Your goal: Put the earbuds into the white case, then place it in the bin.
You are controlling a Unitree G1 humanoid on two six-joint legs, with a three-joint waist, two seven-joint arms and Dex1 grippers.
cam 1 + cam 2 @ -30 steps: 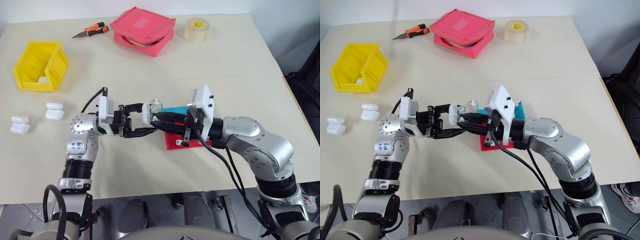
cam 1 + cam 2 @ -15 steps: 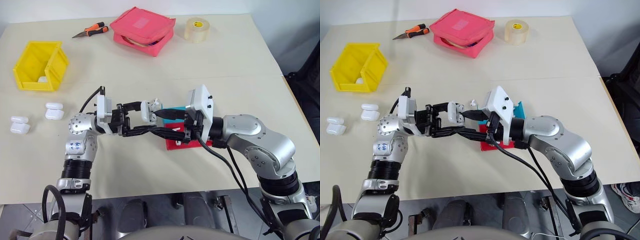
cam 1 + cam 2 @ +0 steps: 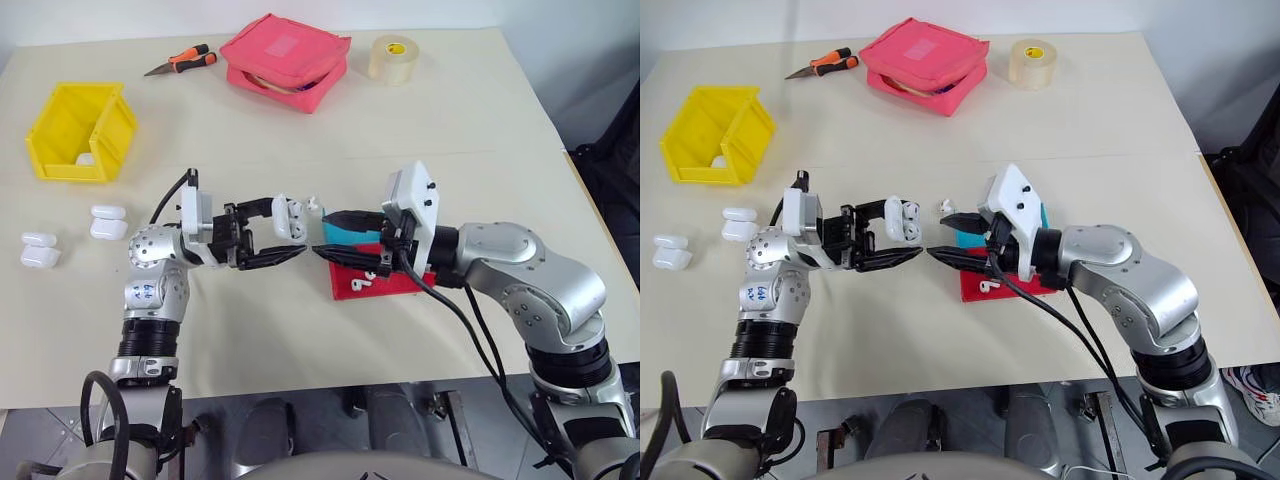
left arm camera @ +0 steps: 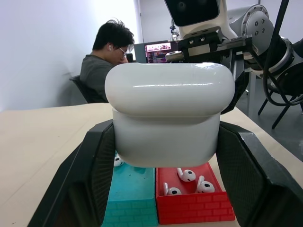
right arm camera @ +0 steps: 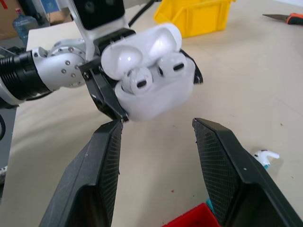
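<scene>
My left gripper (image 3: pixel 288 228) is shut on the white case (image 3: pixel 290 218), holding it above the table with the lid tipped open. Two earbuds (image 5: pixel 141 81) sit in the case's wells, seen in the right wrist view. A small gap to the right of the case, my right gripper (image 3: pixel 320 235) is open with nothing between its fingers. More earbuds (image 4: pixel 187 176) lie in the red tray (image 3: pixel 375 275) below it. One earbud (image 3: pixel 313 205) lies by the teal tray (image 3: pixel 345 232). The yellow bin (image 3: pixel 80 130) stands at the far left with something small and white inside.
Two more white cases (image 3: pixel 108 222) (image 3: pixel 40 250) lie left of my left arm. A pink pouch (image 3: pixel 285 60), a tape roll (image 3: pixel 393 58) and orange-handled cutters (image 3: pixel 180 62) line the far edge. A person (image 4: pixel 106 61) sits beyond the table in the left wrist view.
My right gripper has opened and its fingers, which overlapped the case, now stand apart from it to the right. The left gripper still holds the case.
</scene>
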